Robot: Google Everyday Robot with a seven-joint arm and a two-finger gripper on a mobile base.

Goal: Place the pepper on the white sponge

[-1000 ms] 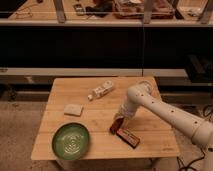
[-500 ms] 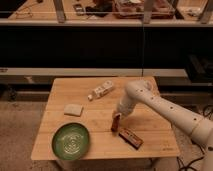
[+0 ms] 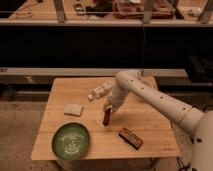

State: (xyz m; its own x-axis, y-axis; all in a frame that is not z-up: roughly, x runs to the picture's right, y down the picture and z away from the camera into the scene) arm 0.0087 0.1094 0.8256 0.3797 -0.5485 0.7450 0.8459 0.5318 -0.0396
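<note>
The dark red-brown pepper (image 3: pixel 106 117) hangs upright from my gripper (image 3: pixel 107 108), held above the middle of the wooden table (image 3: pixel 150 120). The gripper is shut on the pepper's top end. The white sponge (image 3: pixel 73 109) lies flat on the table to the left of the gripper, clearly apart from it. My white arm (image 3: pixel 150 95) reaches in from the right.
A green plate (image 3: pixel 71 140) sits at the front left of the table. A flat brown block with pale marks (image 3: pixel 131 138) lies at the front right. A white bottle-shaped object (image 3: pixel 100 90) lies behind the gripper. Dark shelving runs behind the table.
The gripper has lifted the pepper and carried it left, away from the brown block, toward the table's middle and the sponge.
</note>
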